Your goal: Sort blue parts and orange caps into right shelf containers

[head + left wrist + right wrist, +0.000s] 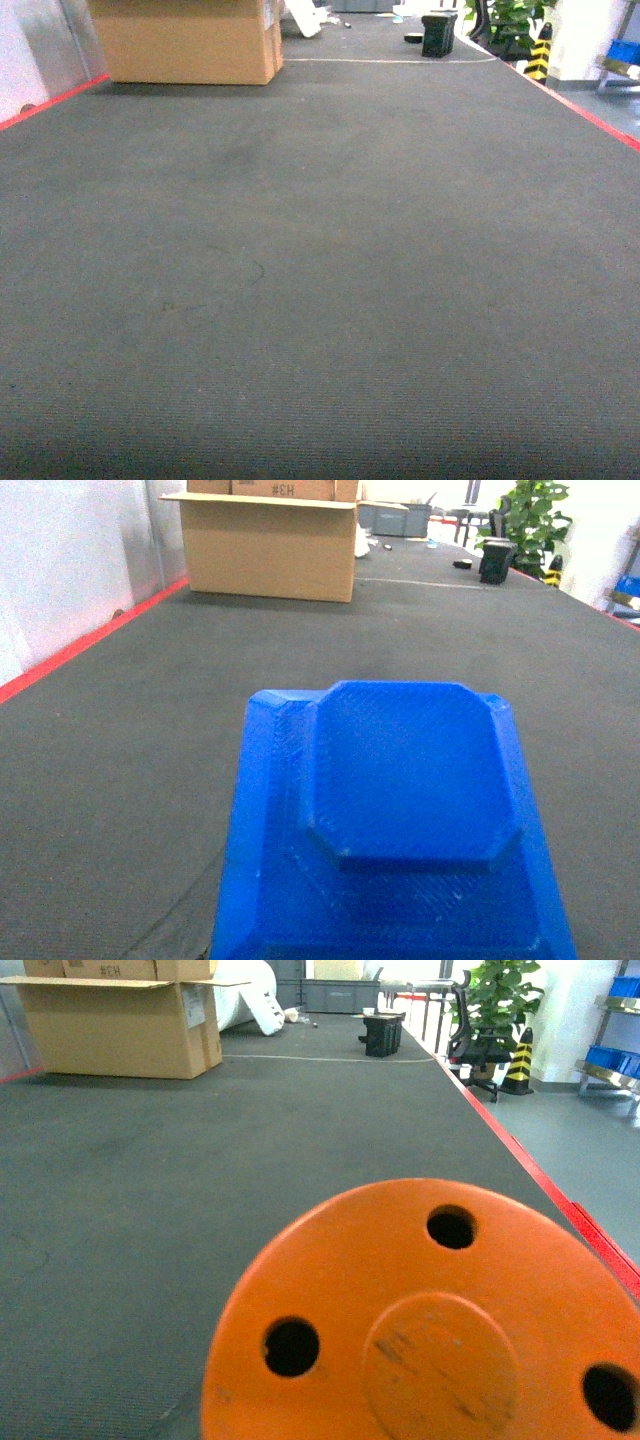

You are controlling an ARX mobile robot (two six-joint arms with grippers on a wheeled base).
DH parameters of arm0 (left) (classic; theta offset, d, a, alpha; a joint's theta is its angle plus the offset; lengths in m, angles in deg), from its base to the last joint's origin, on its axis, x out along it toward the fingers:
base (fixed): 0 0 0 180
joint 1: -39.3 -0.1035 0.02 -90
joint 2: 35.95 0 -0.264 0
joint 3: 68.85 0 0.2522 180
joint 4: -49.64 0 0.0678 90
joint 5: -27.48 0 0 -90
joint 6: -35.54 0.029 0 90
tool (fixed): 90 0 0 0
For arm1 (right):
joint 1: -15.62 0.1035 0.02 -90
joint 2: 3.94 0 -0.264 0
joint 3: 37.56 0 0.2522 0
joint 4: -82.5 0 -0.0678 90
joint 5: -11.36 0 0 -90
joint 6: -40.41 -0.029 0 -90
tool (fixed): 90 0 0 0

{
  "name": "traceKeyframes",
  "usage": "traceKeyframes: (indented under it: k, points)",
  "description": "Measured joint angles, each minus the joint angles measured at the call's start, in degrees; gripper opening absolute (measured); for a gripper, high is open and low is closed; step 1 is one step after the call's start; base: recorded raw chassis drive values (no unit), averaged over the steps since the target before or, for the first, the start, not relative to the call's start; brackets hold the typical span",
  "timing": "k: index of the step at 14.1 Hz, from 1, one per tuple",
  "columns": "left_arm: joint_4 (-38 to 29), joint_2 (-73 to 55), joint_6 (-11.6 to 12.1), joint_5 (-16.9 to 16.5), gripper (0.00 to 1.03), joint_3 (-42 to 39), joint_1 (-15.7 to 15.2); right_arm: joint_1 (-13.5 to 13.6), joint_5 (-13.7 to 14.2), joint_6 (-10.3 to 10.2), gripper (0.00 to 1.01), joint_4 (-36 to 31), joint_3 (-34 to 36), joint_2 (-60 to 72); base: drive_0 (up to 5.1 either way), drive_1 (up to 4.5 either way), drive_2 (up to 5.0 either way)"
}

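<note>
Though tool grip unclear, blue part [400, 820] and orange cap [430, 1320] close below wrists.

dark carpet [320, 300] | cardboard box [190, 40] far left | black case [438, 35] far right | plant [510, 20] far right

We see a broad dark grey carpeted surface [320, 280] edged by red strips [50, 103] on both sides. At its far left end sits a large brown cardboard box [190, 42], flaps open. Farther back, right of centre, a small black container [438, 35] stands on the carpet. A thin pale line [390, 61] crosses the carpet between box and container.
</note>
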State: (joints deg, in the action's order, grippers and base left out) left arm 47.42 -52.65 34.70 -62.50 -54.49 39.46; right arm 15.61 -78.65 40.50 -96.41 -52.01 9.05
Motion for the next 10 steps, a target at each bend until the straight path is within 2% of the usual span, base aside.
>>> traceKeyframes:
  k: [2, 3, 4, 5, 7, 8, 10]
  points:
    - [2.49, 3.34, 0.02, 0.00, 0.42, 0.00, -0.02, 0.00, 0.00, -0.04, 0.45, 2.58, 0.00, -2.73, 0.0, 0.00, 0.0]
    - [4.22, 4.76, 0.02, -0.02, 0.42, 0.00, -0.02, 0.00, -0.02, -0.04, 0.45, 10.03, -0.07, -7.80, 0.0, 0.00, 0.0]
    - [5.27, 5.73, 0.00, 0.11, 0.42, 0.00, -0.02, 0.00, -0.02, -0.07, 0.45, 12.87, -0.07, -12.52, 0.0, 0.00, 0.0]
    - [5.99, 6.60, 0.02, 0.02, 0.42, 0.00, -0.02, 0.00, 0.00, -0.07, 0.45, 12.41, -0.20, -12.72, 0.0, 0.00, 0.0]
    - [17.14, 14.78, 0.02, -0.09, 0.42, 0.04, -0.02, 0.00, 0.00, -0.09, 0.45, 12.68, -0.07, -12.72, 0.0, 0.00, 0.0]
    - [15.17, 16.06, 0.04, -0.11, 0.42, 0.09, -0.02, 0.00, -0.02, -0.07, 0.45, 13.03, -0.07, -12.72, 0.0, 0.00, 0.0]
    - [16.65, 16.11, 0.04, 0.02, 0.42, 0.04, -0.02, 0.00, 0.00, -0.07, 0.45, 12.98, -0.07, -12.72, 0.0, 0.00, 0.0]
